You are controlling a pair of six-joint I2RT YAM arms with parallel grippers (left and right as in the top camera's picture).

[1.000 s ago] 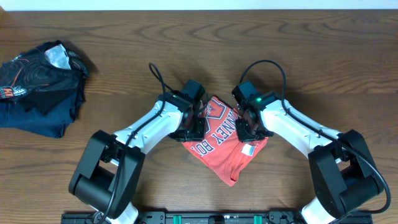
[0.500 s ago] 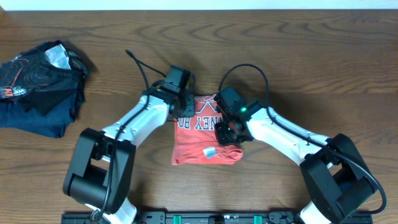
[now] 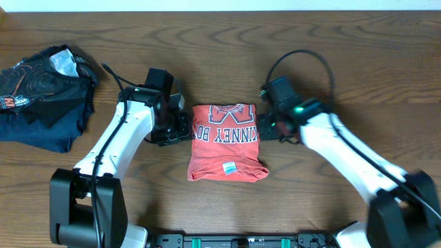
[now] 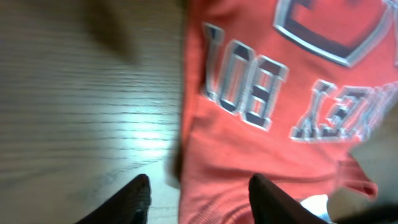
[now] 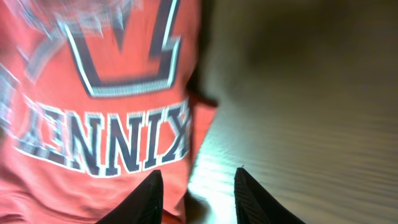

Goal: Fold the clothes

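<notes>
T-shirt (image 3: pixel 226 141) lies folded flat (front side up) btwn both grippers; left gripper (image 3: pixel 178 129) just beside one edge, jaws spread, empty; right gripper (image 3: pixel 270 128) just beside the opposite edge, jaws apart w/ nothing held. Dark clothes pile (image 3: pixel 41 96) lies well beyond the left gripper.

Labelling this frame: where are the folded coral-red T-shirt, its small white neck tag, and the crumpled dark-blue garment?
Coral-red T-shirt (image 3: pixel 212 154): overhead view, plain fabric below the lettering.
White neck tag (image 3: pixel 228 167): overhead view, tag's middle.
Dark-blue garment (image 3: pixel 45 103): overhead view, middle of the heap.
</notes>
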